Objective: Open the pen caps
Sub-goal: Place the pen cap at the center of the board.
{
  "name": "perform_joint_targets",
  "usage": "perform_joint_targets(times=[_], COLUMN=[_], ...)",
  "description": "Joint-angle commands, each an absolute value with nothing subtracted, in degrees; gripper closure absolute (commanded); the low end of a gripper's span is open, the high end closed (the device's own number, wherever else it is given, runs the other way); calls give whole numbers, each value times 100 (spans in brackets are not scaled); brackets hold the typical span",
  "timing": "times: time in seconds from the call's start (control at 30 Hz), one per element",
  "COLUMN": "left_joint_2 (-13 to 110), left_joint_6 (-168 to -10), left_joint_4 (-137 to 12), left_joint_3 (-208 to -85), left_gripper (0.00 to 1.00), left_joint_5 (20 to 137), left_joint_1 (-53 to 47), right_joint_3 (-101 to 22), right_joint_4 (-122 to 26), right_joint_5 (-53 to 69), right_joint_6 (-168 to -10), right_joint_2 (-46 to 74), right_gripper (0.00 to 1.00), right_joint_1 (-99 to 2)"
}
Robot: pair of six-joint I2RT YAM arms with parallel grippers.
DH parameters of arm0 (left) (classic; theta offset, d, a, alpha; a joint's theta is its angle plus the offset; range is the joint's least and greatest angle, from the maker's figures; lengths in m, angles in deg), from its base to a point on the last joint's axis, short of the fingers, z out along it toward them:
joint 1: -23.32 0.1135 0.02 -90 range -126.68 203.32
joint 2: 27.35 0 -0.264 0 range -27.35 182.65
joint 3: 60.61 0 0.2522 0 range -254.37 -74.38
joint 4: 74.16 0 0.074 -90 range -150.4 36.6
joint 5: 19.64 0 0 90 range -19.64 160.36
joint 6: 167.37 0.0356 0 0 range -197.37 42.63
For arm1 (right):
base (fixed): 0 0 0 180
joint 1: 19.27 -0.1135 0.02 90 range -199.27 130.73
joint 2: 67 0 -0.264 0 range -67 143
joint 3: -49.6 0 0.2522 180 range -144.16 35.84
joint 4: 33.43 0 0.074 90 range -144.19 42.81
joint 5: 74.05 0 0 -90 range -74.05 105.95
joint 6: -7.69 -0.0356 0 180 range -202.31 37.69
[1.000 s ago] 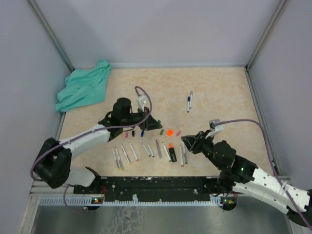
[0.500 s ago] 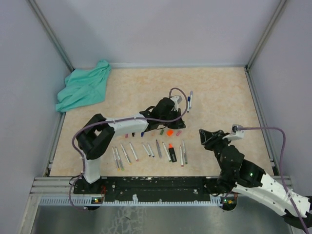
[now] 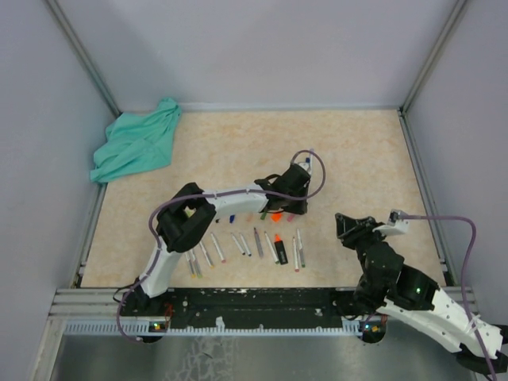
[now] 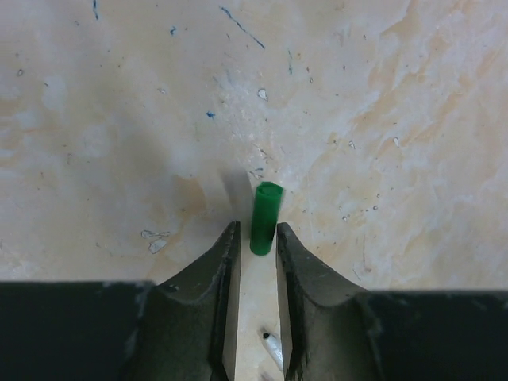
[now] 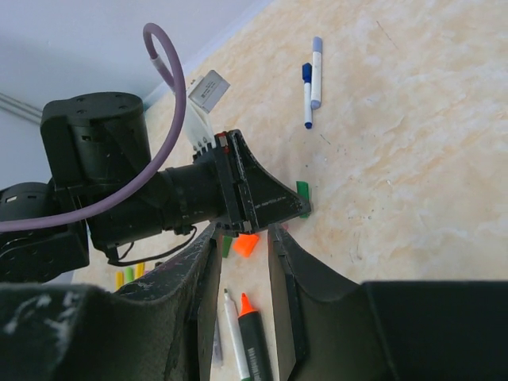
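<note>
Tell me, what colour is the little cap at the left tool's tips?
The cap is green; the left wrist view shows it best.

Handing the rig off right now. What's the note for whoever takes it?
Left gripper: jaws slightly apart, green cap lying at its tips, not clamped.
Right gripper: open, empty, off to the right.
Done: row of uncapped pens nearest the arms, loose caps in a line just beyond them.
Left: two pens at the far side have caps on.

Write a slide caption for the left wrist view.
Left gripper open, a green pen cap between its fingertips, beige tabletop below.
</note>
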State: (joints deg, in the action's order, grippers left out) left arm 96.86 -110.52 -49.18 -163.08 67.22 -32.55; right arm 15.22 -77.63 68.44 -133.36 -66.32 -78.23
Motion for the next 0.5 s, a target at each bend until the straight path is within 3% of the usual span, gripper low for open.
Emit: perform_joint_targets(times=[0.0, 0.23, 0.47], left_joint_2=[9770, 9593, 9032], left_joint_6=[-10945, -10732, -10126], left_joint_4=[-4496, -4412, -5220], left_joint_3=[-16513, -16656, -16337], left_gripper=[70, 62, 42], left_joint_5=[6291, 6162, 6307], left_joint_1=[-3305, -3313, -3185], right_joint_3=[1337, 1378, 1365], right_joint_4=[-7769, -7712, -7704], right_joint_5=[7123, 7028, 6871], right_joint_6=[-13528, -13518, -13313], right_joint_2=[-6709, -6709, -6709], right_gripper=[70, 70, 70], right_joint_1=[-7774, -7772, -7772])
